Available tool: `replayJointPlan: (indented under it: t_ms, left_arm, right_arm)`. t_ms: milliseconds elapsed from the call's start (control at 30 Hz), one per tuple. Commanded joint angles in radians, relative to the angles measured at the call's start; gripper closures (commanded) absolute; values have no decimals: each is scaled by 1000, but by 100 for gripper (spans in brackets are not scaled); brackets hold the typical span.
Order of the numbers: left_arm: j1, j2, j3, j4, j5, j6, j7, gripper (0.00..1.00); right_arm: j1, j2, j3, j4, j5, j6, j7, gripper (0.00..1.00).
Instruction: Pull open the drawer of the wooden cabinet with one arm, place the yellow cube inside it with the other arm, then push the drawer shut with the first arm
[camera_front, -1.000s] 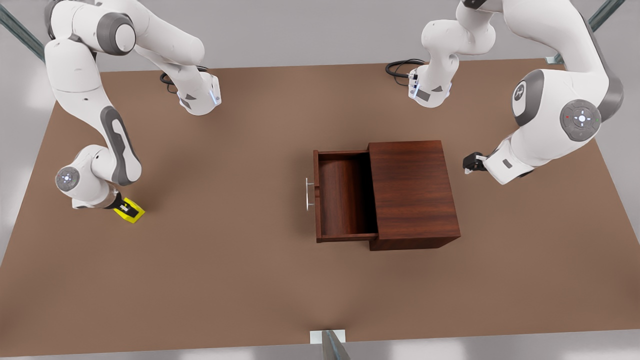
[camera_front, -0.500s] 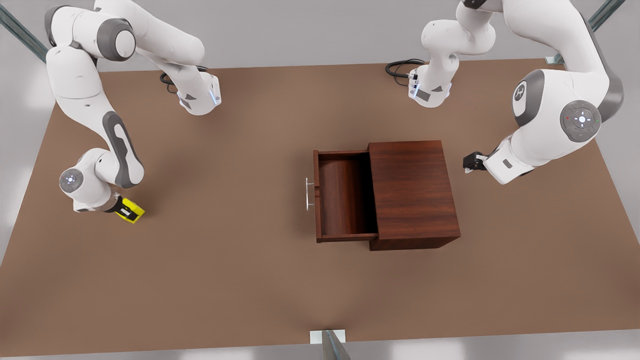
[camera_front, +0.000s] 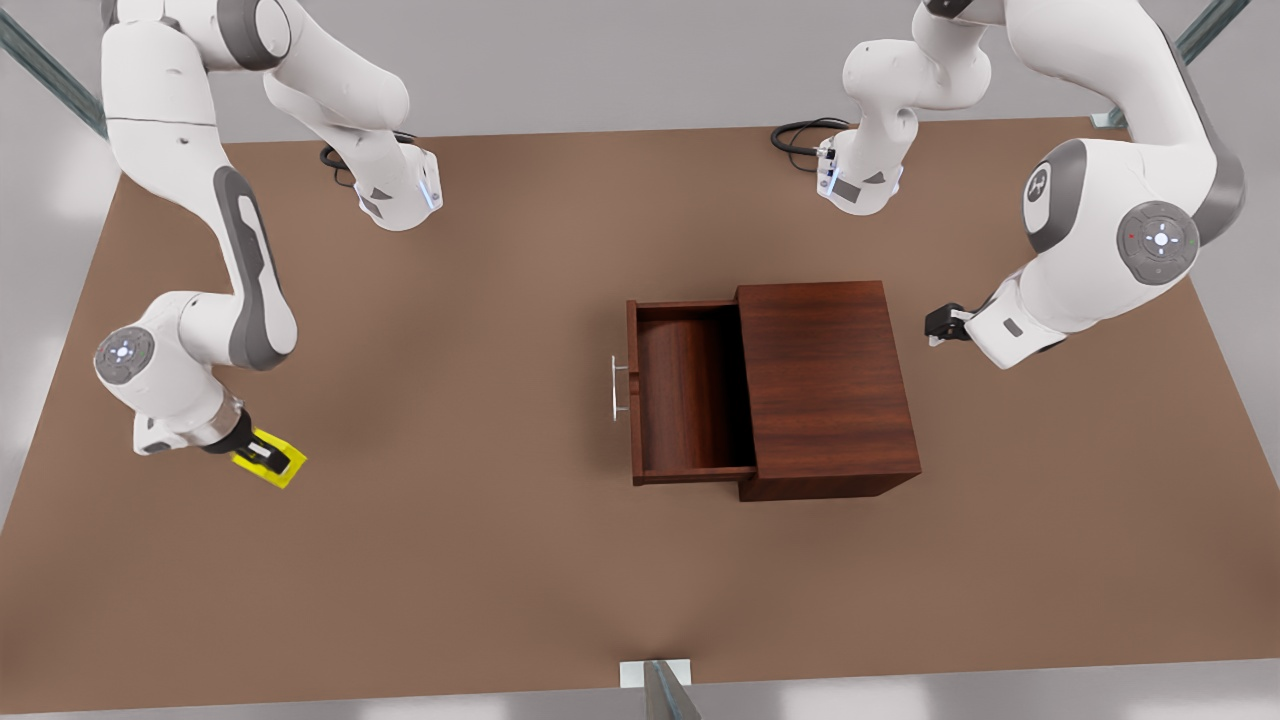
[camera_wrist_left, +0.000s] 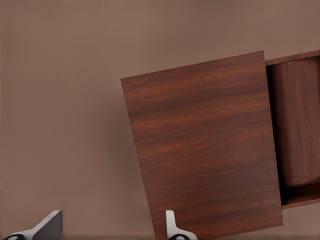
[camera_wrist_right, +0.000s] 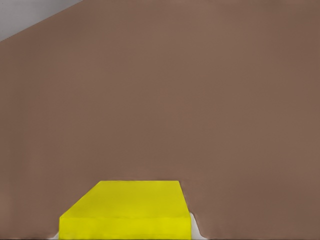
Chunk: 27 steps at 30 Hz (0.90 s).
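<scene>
The right gripper (camera_front: 262, 455) is sitting at the front view's left side, over the brown table (camera_front: 480, 560), and its fingers are closed on the yellow cube (camera_front: 272, 462). In the right wrist view the yellow cube (camera_wrist_right: 127, 209) is lying between the two fingertips, with the table surface behind it. Whether the cube is touching the table or is lifted off it, I cannot tell.

The wooden cabinet (camera_front: 825, 385) is standing near the middle of the table, well apart from the cube. The drawer (camera_front: 690, 395) is standing pulled out toward the front view's left, and its silver bar handle (camera_front: 618, 388) is showing on its front. The inside of the drawer is showing only bare wood.

The left gripper (camera_front: 940, 322) is waiting at the front view's right, just beside the far corner of the cabinet and not touching it. In the left wrist view its fingers (camera_wrist_left: 46, 227) are standing apart and holding nothing, with the cabinet top (camera_wrist_left: 205, 145) and part of the pulled-out drawer (camera_wrist_left: 296, 125) below them.
</scene>
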<state>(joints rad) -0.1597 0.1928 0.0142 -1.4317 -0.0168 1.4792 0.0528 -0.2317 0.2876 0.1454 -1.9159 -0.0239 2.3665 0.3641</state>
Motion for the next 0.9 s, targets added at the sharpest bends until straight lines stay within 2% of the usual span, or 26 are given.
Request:
replayJointPlan:
  t_ms: [0,167,367,600,667,767,867]
  left_arm:
    - [-4,-1,-3,0,6,0,-2,0]
    - [-4,-1,-3,0,8,0,-2,0]
    - [-4,-1,-3,0,8,0,-2,0]
    - [-4,-1,-3,0,8,0,-2,0]
    - [-4,-1,-3,-1,8,0,-2,0]
    - [-4,-1,-3,-1,8,0,-2,0]
    - [-4,-1,-3,-1,8,0,-2,0]
  right_arm:
    - [54,4,16,86,-1,-296,413,24]
    - [238,45,16,302,2,-481,702,24]
    - [443,173,16,534,-2,-612,1027,24]
    - [686,257,14,689,-2,-641,1345,23]
    - [724,301,22,741,-2,-630,1400,23]
    - [741,361,82,790,-2,-625,1464,23]
    - [792,406,80,850,-2,-592,1516,23]
